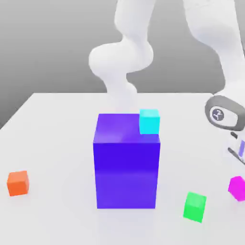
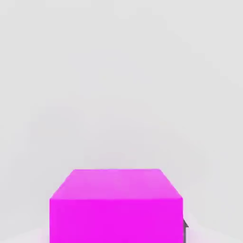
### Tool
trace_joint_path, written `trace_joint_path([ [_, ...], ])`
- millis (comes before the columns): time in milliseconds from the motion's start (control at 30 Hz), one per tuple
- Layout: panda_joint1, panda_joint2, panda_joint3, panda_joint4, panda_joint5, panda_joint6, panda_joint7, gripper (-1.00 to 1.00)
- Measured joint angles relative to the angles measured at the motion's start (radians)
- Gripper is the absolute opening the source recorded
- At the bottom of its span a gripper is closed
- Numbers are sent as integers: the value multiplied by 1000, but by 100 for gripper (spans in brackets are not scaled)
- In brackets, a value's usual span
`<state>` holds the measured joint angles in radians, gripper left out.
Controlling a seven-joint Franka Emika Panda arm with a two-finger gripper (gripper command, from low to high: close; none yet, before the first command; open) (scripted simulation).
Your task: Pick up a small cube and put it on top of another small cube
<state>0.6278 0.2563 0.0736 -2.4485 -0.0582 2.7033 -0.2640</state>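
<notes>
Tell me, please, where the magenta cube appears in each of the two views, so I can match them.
Exterior view: the magenta cube sits on the white table at the exterior view's right edge, right of the green cube, under the arm's hand.
Hand view: the magenta cube is large and close to the camera, on bare table.
Shared landmark: the white table surface around it.

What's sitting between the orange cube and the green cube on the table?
The big blue block stands between the orange cube and the green cube in the exterior view, with bare table on either side of it.
</notes>
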Motion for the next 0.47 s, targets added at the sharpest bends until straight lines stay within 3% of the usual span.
trace_joint_path([
  [200,-130,-187,-98,-129,56,-56,-2,-100],
  [367,-139,-57,-95,-136,72,79,-10,-100],
  [400,-140,-37,-95,-135,73,99,-11,100],
  [467,-140,-37,-95,-135,73,99,-11,100],
])
